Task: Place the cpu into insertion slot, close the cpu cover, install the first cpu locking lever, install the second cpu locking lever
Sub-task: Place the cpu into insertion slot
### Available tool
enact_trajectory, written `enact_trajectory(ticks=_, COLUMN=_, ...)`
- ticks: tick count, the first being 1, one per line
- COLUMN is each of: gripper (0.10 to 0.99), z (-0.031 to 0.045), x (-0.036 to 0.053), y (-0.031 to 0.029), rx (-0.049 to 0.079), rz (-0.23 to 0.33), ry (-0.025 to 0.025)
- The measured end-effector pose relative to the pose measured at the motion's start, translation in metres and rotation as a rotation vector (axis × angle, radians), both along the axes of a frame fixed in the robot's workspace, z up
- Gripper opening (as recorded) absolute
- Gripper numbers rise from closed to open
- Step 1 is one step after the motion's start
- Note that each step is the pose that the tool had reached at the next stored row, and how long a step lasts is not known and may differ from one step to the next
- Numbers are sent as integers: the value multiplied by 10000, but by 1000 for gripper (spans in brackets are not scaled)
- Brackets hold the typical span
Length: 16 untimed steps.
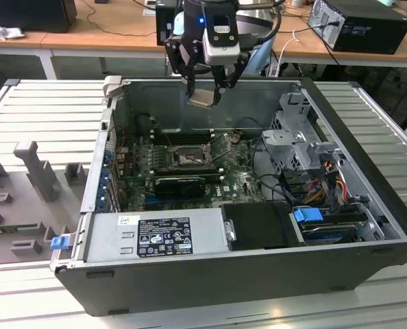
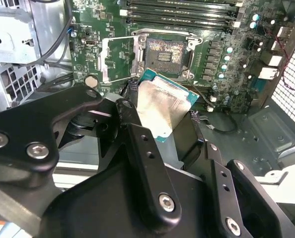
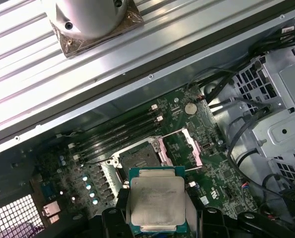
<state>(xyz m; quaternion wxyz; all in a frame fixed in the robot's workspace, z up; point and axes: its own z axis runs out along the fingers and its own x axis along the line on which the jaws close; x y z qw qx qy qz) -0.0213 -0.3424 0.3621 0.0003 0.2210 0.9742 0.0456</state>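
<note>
My gripper [image 1: 205, 94] hangs above the open computer case, shut on the cpu [image 1: 203, 98], a flat square chip with a pale silver top. In the second wrist view the cpu [image 2: 162, 106] [image 3: 156, 203] sits tilted between the black fingers [image 2: 132, 116]. Below it on the green motherboard lies the insertion slot [image 1: 188, 157] [image 2: 166, 53] [image 3: 140, 157], dark, square and bare. The cpu cover [image 2: 106, 62] [image 3: 193, 151] stands swung open beside the slot. The cpu is well above the slot and touches nothing else.
Long black memory slots [image 1: 183, 133] run just behind the socket, and a black card [image 1: 179, 184] lies in front of it. A power supply [image 1: 155, 236] fills the case's near side, with a drive cage [image 1: 296, 137] and cables at the exterior view's right. Grey fixtures [image 1: 35, 171] stand outside.
</note>
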Motion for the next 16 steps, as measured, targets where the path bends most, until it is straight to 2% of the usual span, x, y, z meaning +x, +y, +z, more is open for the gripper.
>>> enact_trajectory(ticks=4, gripper=529, z=-6, x=0, y=0, rx=2, rz=-228, ry=0)
enact_trajectory(ticks=16, gripper=529, z=-21, x=0, y=0, rx=3, rz=-1728, ry=0)
